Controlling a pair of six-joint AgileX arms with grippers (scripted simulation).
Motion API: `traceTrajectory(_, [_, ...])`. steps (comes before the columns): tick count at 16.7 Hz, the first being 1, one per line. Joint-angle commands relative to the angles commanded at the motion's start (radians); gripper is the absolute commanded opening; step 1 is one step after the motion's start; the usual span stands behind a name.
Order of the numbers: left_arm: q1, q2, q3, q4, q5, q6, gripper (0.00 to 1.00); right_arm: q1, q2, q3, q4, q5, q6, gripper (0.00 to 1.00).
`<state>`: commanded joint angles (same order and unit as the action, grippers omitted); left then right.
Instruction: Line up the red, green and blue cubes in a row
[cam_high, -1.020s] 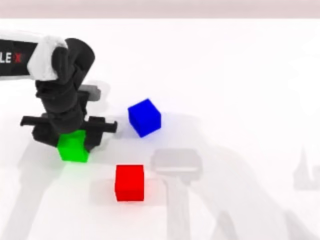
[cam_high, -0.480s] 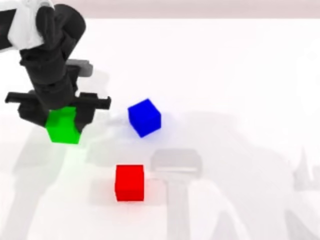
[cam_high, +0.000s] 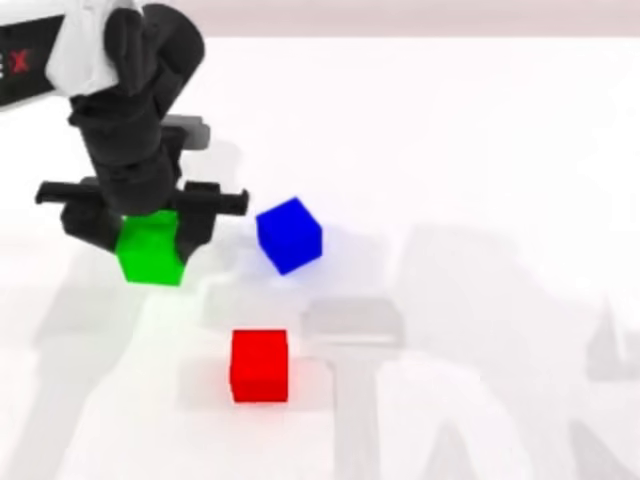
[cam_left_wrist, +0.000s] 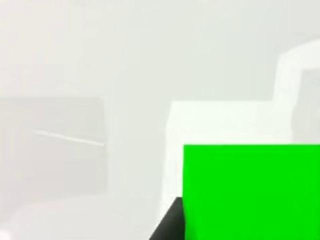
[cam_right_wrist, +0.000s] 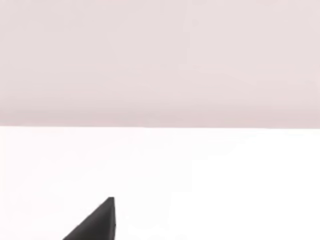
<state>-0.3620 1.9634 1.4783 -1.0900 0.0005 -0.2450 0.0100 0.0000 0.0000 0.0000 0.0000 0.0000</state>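
Observation:
My left gripper (cam_high: 146, 238) is shut on the green cube (cam_high: 150, 252), holding it above the table at the left; its shadow lies on the surface below. In the left wrist view the green cube (cam_left_wrist: 250, 195) fills the near corner, pressed against one dark finger (cam_left_wrist: 172, 225). The blue cube (cam_high: 289, 235) rests turned at an angle just right of the held cube. The red cube (cam_high: 259, 366) sits square nearer the front. My right arm is out of the top view; its wrist view shows a single dark finger (cam_right_wrist: 97, 222) over bare table.
The white table (cam_high: 480, 150) carries only grey shadows of the arms. A pale wall band (cam_high: 400, 18) runs along the far edge.
The left gripper lifted the green cube off the table, swinging it left and away, and has since carried it back to the right toward the blue cube. Red and blue cubes have not moved.

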Motion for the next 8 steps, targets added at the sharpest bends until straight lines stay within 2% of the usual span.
traceTrajectory(8, [-0.369,0.079,0.170,-0.092,0.001,-0.474,0.00,0.000,0.000,0.000,0.000,0.000,0.000,1.00])
